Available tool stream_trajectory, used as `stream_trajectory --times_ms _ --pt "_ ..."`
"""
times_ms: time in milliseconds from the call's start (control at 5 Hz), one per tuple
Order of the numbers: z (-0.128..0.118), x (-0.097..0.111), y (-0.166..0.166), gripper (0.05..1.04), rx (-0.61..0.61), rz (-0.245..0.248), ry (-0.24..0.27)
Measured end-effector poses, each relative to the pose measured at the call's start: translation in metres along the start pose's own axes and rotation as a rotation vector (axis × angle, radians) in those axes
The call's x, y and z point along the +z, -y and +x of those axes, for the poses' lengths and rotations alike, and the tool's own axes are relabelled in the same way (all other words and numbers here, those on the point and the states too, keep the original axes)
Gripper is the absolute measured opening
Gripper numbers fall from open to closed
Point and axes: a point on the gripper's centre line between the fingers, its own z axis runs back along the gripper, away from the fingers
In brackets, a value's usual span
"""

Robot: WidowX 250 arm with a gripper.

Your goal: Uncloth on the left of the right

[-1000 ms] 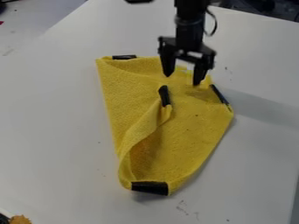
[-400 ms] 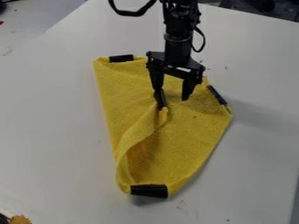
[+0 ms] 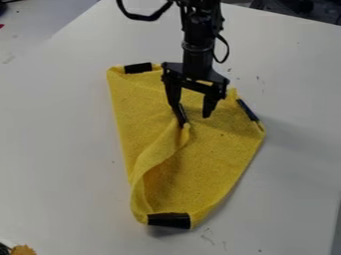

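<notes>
The black two-finger pincer [image 3: 192,110] is spread wide, nothing between its tips. Over the last second it has come down the view and a little toward the picture's left, so one finger now meets or overlaps the black-taped corner [image 3: 182,117] folded in over the cloth; whether it touches, I cannot tell. Around it lies the yellow woven cloth [image 3: 216,149], partly folded on the smooth white table [image 3: 60,129], its folded flap running down to the black tape strip at the near end [image 3: 169,220]. That strip has slipped slightly nearer the view's bottom edge, the fold otherwise much the same. The unfolding seems about to begin: the pincer probably needs to straddle the corner more squarely, or closing could miss it.
</notes>
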Motion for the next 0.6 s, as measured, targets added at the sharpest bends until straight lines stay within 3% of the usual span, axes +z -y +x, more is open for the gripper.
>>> stream_trajectory --times_ms 200,600 --pt "-0.0028 -0.0054 -0.0038 0.999 0.015 -0.030 0.004" --pt "-0.0086 -0.0101 -0.0088 0.968 0.015 -0.023 -0.011"
